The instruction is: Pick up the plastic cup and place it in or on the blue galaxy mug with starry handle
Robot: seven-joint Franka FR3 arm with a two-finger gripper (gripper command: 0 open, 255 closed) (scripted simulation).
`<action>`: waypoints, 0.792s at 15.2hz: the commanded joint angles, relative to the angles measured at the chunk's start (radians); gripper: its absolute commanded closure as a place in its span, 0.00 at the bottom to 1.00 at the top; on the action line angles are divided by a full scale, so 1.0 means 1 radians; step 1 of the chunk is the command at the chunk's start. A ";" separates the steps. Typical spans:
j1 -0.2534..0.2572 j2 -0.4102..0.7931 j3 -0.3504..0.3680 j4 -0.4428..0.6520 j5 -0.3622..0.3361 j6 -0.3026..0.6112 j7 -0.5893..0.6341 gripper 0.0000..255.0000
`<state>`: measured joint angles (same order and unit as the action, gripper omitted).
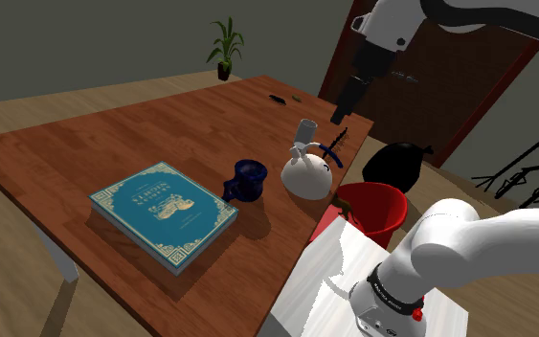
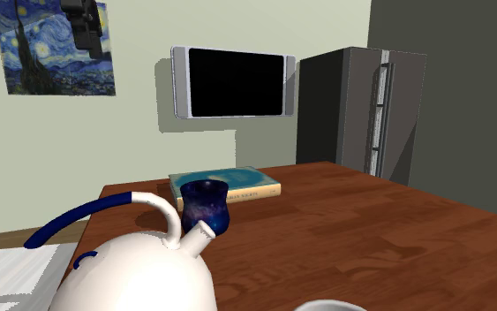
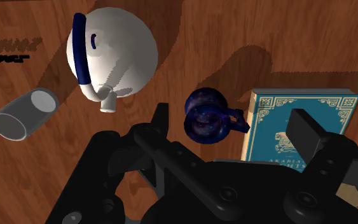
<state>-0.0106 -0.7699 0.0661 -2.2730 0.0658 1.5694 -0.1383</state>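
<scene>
Reddish-brown wood makes up the worktop (image 1: 85,144). In the shoulder view the pale, see-through cup (image 1: 304,129) stands just beside a white teapot (image 1: 307,175), at the teapot's twelve o'clock. The dark blue mug (image 1: 248,180) sits at the teapot's nine o'clock, and a teal book (image 1: 162,213) lies further out the same way. The black end effector (image 1: 342,103) hangs well above the cup, off toward its two o'clock, touching nothing.

From the second exterior view, the teapot fills the foreground at seven o'clock. The mug stands upright just behind its spout, with the book beyond. The end effector is high at eleven o'clock, clear of everything.

Looking down the wrist view, the two fingers stand wide apart with nothing between them. The cup lies on the teapot's far side from the mug.

I'd worry most about that teapot. It crowds the cup, so a finger coming down could clip its spout or blue handle and knock the cup over. The carry to the mug also has to pass over or around it. The cup looks thin and slick, so a hard squeeze may pop it loose. The mug's mouth looks narrow, and an off-centre release could topple both.
</scene>
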 commanded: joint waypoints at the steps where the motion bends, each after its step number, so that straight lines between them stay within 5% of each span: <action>1: 0.000 0.000 0.000 0.000 0.000 0.000 0.000 0.00; 12: -0.063 0.207 -0.173 -0.014 -0.098 0.221 -0.207 0.00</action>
<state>-0.0668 -0.5872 -0.0881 -2.2970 -0.0232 1.7742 -0.3212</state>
